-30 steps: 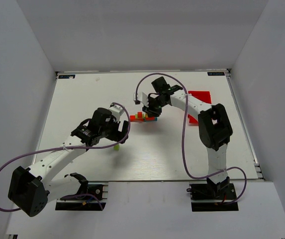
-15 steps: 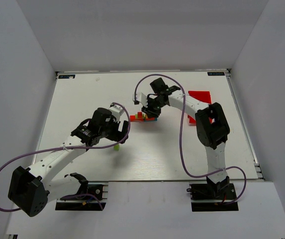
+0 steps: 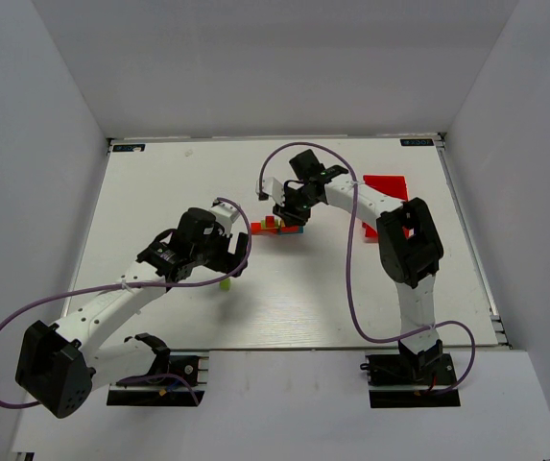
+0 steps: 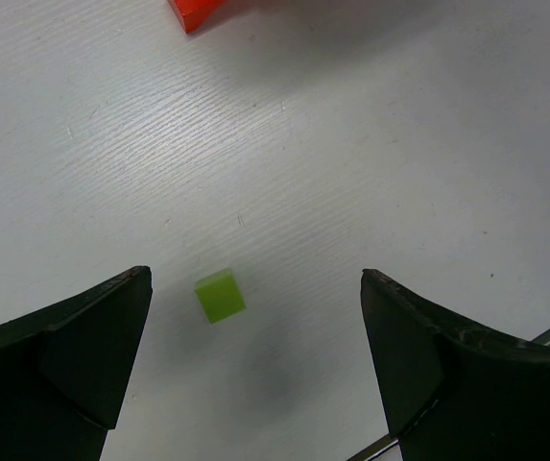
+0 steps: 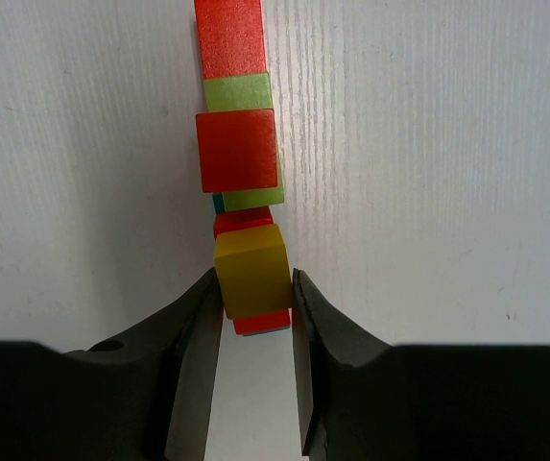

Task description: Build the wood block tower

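Yellow cube (image 5: 251, 269), wood: pinched between the partly closed jaws of the right pincer (image 5: 255, 280), over the near end of the tower (image 5: 237, 150), which runs straight ahead of the fingertips. Step judged to be placing, and next comes a gentle release and a straight lift. Lime-green cube (image 4: 220, 295): loose on the table just below the left pincer (image 4: 255, 279), whose jaws are spread wide and empty. Against a second ago, the right forearm has shifted slightly and the rest is unchanged.

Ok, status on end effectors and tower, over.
Left end effector open above loose green cube. Right end effector shut on yellow cube atop tower. No obstruction seen.
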Controlling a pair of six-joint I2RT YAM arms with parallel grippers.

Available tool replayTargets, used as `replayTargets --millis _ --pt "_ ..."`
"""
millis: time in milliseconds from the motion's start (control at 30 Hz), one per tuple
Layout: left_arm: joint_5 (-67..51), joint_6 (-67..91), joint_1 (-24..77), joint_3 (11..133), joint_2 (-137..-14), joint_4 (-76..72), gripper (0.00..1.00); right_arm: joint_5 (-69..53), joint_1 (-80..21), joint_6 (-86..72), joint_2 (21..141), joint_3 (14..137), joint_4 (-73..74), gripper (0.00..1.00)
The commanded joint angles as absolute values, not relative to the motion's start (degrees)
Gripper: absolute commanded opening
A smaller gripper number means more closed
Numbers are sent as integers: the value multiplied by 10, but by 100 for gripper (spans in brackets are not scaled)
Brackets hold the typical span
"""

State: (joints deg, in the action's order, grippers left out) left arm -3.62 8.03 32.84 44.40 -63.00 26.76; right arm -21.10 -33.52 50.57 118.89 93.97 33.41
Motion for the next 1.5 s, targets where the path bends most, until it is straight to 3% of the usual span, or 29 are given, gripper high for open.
replayTargets --millis 0,267,533,833,1000,1033,1067,1467 --pt "-37 85 327 464 -614 266 100 -212 -337 497 1187 957 321 14" --pt "-37 85 327 464 -614 266 100 -209 -337 499 1188 954 318 25" --pt "-37 85 327 464 -614 266 100 -206 -338 503 1187 941 310 42" --pt "-37 85 327 464 -614 266 100 -203 -338 504 1184 937 305 50" --pt "-37 85 327 464 -614 266 100 -214 -340 511 1172 932 310 68" --pt "-37 85 327 464 -614 266 100 -216 -340 514 1159 931 311 76" --pt "-37 85 327 464 -614 266 100 -217 -340 514 1154 925 312 91" --pt "-37 80 327 464 -614 266 100 -240 -338 538 987 874 319 91"
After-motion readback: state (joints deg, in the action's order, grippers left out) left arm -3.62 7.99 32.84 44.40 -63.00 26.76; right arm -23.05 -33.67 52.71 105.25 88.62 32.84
